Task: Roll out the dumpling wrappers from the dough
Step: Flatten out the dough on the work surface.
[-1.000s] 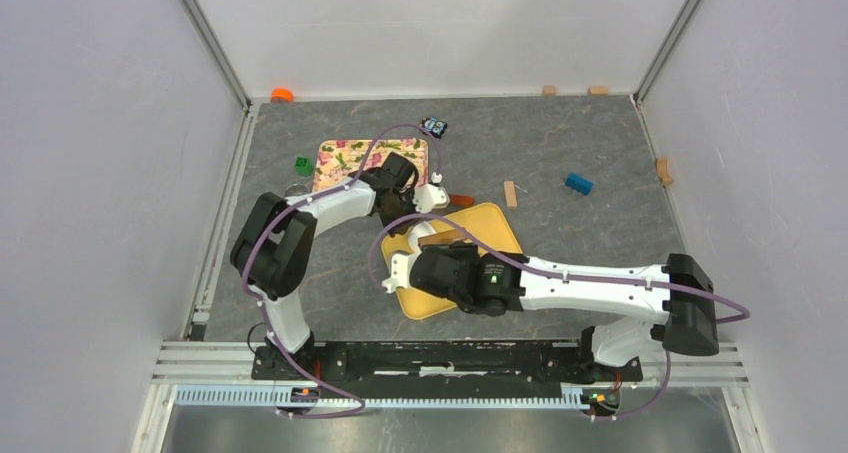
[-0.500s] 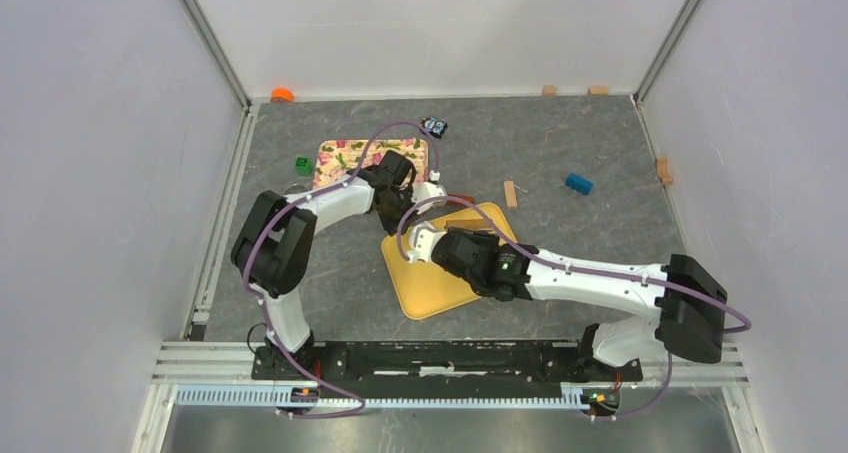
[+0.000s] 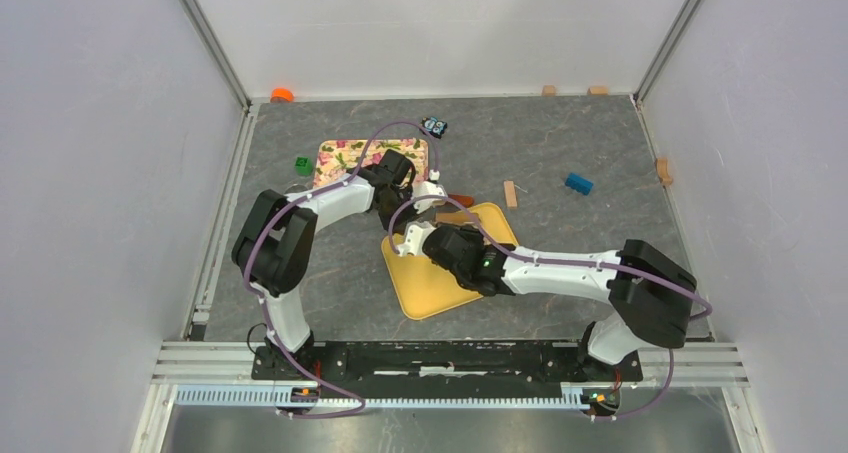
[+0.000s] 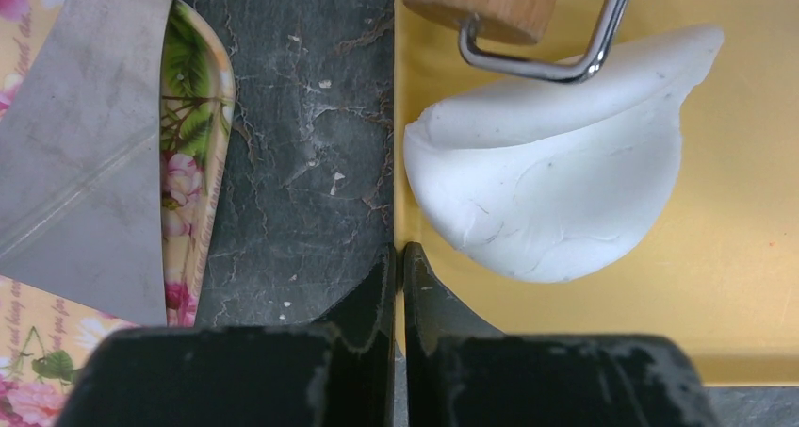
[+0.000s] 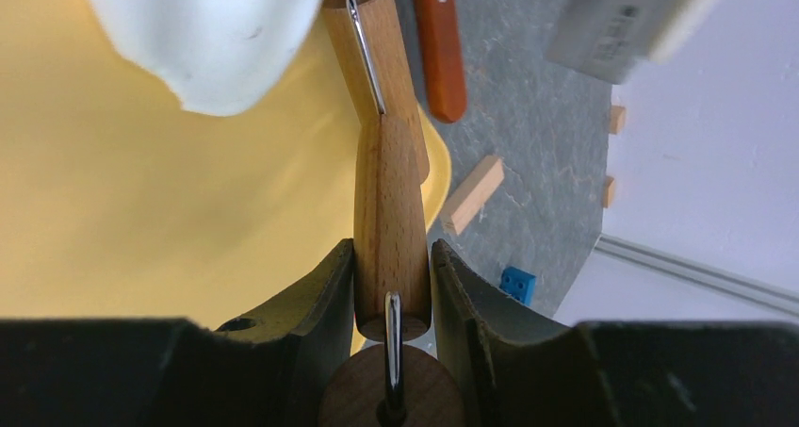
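Dough [image 4: 551, 191] sits on the yellow cutting board [image 4: 744, 276], right by the board edge that faces the floral tray [image 4: 193, 163]. It's a flattened half-round slab with its top edge curled over on itself. From the overhead camera you basically can't see it, both arms are stacked over that spot.

The rolling pin [image 5: 389, 201] is right at the dough's curled edge. Its wooden roller and wire bracket are cut off by the frame in the left wrist view, so I can't tell if the roller itself touches the dough. The right gripper [image 5: 391, 257] is clamped on the pin's wooden handle, a finger on either side.

The left gripper [image 4: 398, 257] is pinched closed on the board's thin edge, just beside the dough and not touching it.

A metal scraper blade [image 4: 85, 144] lies on the tray, only partly in frame. A narrow strip of grey table [image 4: 301, 116] separates tray and board. Plenty of bare yellow board on the dough's far side. Past the board lie an orange-red handle [image 5: 440, 50], a small wooden block [image 5: 471, 193] and a blue block [image 5: 516, 284].
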You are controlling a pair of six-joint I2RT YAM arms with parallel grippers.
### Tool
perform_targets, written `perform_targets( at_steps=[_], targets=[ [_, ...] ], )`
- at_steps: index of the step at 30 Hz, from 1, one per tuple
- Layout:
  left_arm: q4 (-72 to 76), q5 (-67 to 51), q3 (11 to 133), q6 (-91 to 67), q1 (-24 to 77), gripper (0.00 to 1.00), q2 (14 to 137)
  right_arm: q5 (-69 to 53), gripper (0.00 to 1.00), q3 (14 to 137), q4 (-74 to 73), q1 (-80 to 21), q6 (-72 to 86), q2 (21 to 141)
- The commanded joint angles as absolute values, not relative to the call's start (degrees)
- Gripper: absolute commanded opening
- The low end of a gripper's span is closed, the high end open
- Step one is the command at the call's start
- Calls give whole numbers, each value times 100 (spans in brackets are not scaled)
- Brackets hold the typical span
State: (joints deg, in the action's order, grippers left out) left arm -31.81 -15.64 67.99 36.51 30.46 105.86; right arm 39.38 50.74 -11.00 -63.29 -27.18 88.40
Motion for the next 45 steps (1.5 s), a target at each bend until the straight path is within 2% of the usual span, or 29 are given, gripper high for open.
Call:
perform_targets(
  at_steps=[1,11,17,25,33,40,45],
  targets=[
    [-3471,-1586,6706,3650,3024,4,11002,3748,0,4921,-464,-6480,-2953,8884],
    [-3441,-1600,6680,3648,3023,3,11002,2508,0,4649,-886,-6654,-2831,8419],
    [-3445,-1630,6697,3649,3024,3,11021,2598,0,4474,-1585,-6818,-2457,8109],
    [-3445,-1679,6698,3605,3030,2,11125,4050,0,4764,-2760,-6839,-1767,7741],
    [-3409,-1725,6662,3573,3023,2,11164,4891,0,5947,-3126,-7288,-2124,7801],
    [-3391,-1716,6645,3575,3024,2,11184,3953,0,6428,-2380,-7376,-2992,8317],
    [-3381,-1694,6645,3563,3024,2,11206,3386,0,6495,-2442,-7383,-3321,8766]
  ],
)
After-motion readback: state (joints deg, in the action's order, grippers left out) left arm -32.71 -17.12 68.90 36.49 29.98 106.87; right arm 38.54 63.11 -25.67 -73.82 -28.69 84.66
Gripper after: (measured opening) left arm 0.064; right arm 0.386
